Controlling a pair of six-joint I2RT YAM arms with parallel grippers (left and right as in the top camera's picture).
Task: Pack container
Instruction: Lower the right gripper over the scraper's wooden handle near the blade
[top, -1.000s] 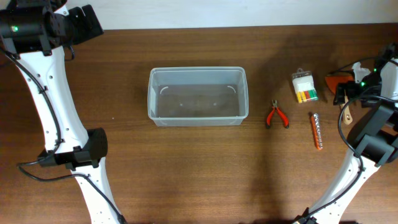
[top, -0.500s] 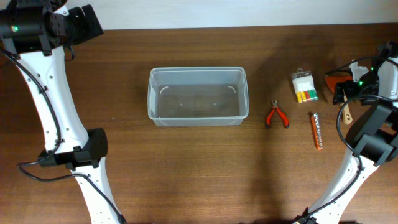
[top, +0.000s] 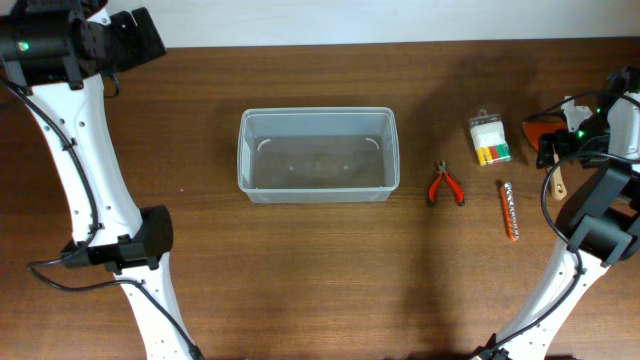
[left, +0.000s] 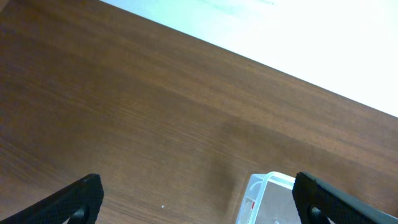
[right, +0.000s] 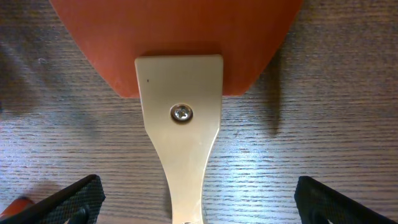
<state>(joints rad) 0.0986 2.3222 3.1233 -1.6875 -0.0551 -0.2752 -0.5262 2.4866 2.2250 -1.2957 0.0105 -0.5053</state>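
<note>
Right gripper (right: 199, 202) spread wide, hovering over the cream handle of an orange spatula (right: 180, 112), gripping nothing. Left gripper (left: 200, 202) equally wide open above the table (top: 300, 280) at its far left corner. Clear container (top: 318, 195) sits mid-table, well apart from both, red pliers (top: 445, 186) near its right side.

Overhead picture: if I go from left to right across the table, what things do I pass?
container → red-handled pliers → white pack → orange scraper
</note>
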